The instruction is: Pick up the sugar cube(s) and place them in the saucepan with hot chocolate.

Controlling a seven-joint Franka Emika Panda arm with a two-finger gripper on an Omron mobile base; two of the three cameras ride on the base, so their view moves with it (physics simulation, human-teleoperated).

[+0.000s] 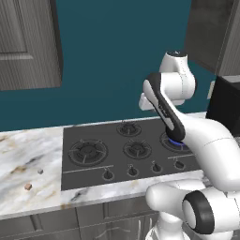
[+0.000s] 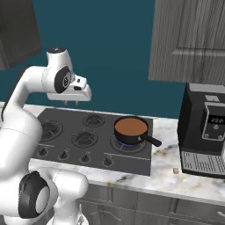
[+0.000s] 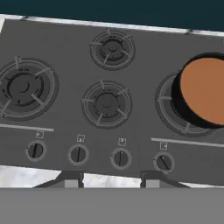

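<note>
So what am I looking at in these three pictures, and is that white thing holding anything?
The white thing is a robot arm; its gripper, a two-fingered hand, hangs above the stove with nothing between its fingers. Two pictures come from cameras behind the arm, on its left and right. The third looks down from the hand itself, its finger tips at the bottom. A saucepan of hot chocolate sits on a lit burner. On the marble counter left of the stove lie two tiny sugar cubes, one pale, one reddish-brown. A coffee machine stands at the right, another small cube before it.
</note>
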